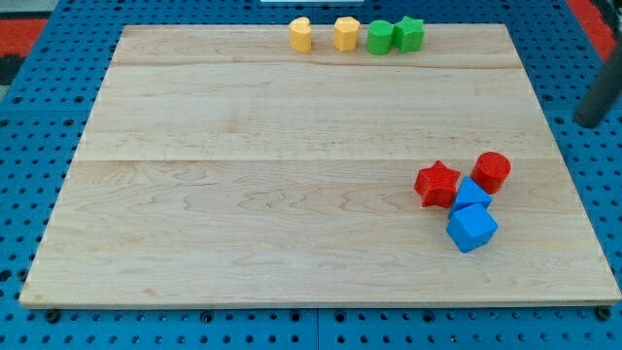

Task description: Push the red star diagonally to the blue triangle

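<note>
While the rod stands off the board: its dark shaft point(601, 97) shows at the view's right edge over the blue pegboard, and my tip itself can be made out there, well up and to the right of the block cluster.
Tip state: no jaws on this rig, only a plain rod; it holds nothing and touches no block.
Red star point(437, 184): lies on the wooden board point(243, 194) in its lower right part, flat on the surface.
Blue triangle point(470, 193): just to the view's right of the red star and a little lower, touching or almost touching it; its exact outline is hard to read because the neighbours crowd it.
Red cylinder point(492, 171): just above and to the right of the blue triangle, close against it, and near the red star's upper right point.
Blue cube point(472, 228): directly below the blue triangle, pressed to it, the lowest of the four clustered blocks.
Yellow blocks: two at the board's top edge, the left one point(301, 34) rounded on top, the right one point(346, 33) more angular; a small gap between them.
Green blocks: two just right of the yellow pair, one point(379, 38) blocky and one point(409, 34) with a jagged outline, touching each other.
Surround: blue pegboard point(39, 117) frames the board on all sides.
</note>
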